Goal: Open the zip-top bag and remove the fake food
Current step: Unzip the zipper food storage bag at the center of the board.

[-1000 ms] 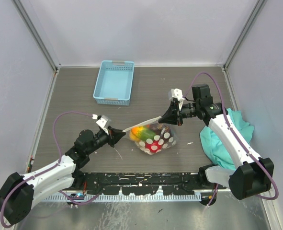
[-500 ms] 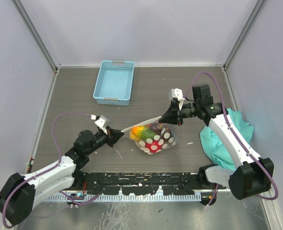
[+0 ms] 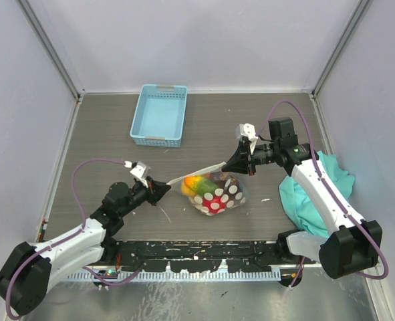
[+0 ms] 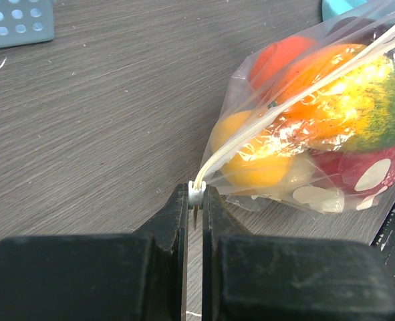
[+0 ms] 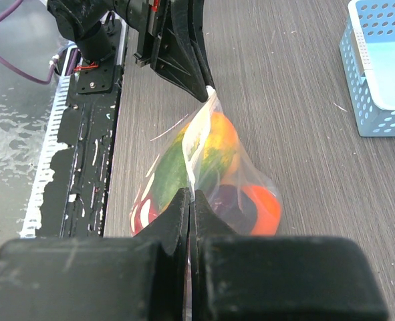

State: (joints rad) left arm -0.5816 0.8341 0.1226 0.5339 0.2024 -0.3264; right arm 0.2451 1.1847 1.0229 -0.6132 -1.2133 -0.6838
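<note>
Table: left pincer and right pincer grip one zip-top bag, perhaps five fake food pieces.

Your right pincer clamped on the zip-top bag, your left pincer pinching its far corner, fake food bunched inside, blue basket on the tabletop at the back, left of centre.

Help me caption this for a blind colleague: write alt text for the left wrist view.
The black left hand pinches the corner of a clear, white-dotted zip-top plastic bag at the end of its zip strip. Orange, yellow, green and red plastic fake food fills the bag, on a dark wood-grain table.
</note>
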